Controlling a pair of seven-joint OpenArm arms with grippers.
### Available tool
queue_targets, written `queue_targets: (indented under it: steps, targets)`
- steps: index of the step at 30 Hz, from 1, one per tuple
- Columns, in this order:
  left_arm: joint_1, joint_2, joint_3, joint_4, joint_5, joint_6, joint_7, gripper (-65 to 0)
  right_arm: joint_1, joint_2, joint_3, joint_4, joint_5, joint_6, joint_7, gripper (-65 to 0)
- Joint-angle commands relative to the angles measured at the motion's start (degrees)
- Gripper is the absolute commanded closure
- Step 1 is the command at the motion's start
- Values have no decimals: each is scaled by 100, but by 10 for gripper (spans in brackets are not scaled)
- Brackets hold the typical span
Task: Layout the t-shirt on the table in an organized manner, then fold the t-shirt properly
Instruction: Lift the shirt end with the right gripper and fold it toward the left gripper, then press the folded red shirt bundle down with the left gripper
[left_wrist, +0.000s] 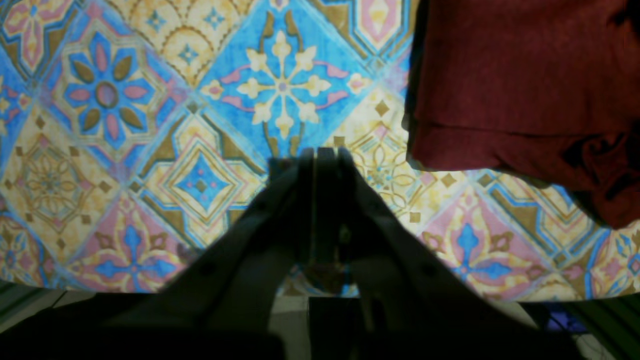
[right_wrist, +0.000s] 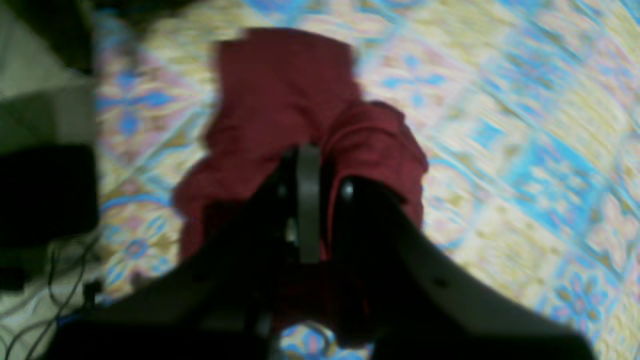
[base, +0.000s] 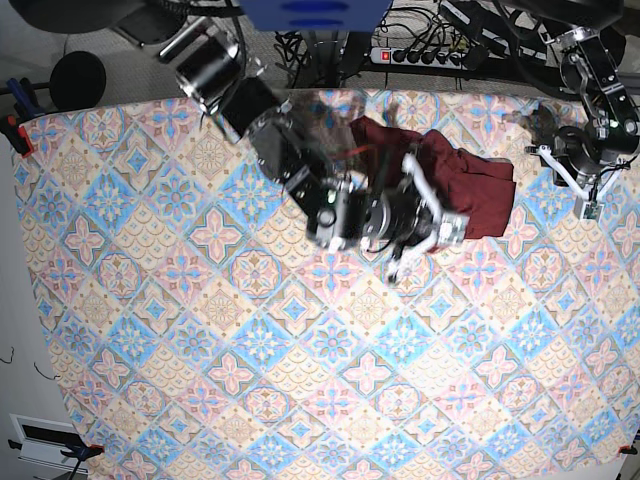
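My right gripper (right_wrist: 320, 165), blurred, pinches the t-shirt (base: 470, 185); my left gripper (left_wrist: 312, 155) is closed, empty, over the tiled table (base: 250, 380).

Robotics lab bench. Table (base: 200, 330) covered in pastel diamond floral tile pattern. Power strip (base: 430, 55) and tangled cables (base: 470, 30) along far edge. Clamp (base: 12, 130) grips the table's corner.

Patterned table (base: 200, 330) (blue, pink, cream diamond tiles), maroon t-shirt (base: 470, 185) bunched near its far edge
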Motion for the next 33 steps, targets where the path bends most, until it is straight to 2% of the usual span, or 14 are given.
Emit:
queue_targets:
  steps: [1, 8, 11, 20, 27, 33]
  targets:
    - [-16, -64, -42, 80, -23, -3, -77, 0, 160, -95, -17, 65, 96, 21, 250, 0]
    - [-16, -2, -42, 80, -32, -3, -77, 0, 371, -95, -25, -119, 132, 21, 611, 0]
    - [-16, 130, -42, 88, -32, -3, -77, 0, 477, -95, -34, -207, 132, 21, 831, 0]
    - [-25, 147, -33, 88, -32, -3, -77, 0, 477, -95, -34, -278, 140, 21, 1463, 0]
    - [-34, 147, -16, 88, -32, -3, -77, 0, 477, -95, -78, -445, 140, 21, 2281, 0]
    - [-43, 306, -7, 88, -6, -3, -77, 0, 556, -95, -228, -744, 132, 21, 2835, -3]
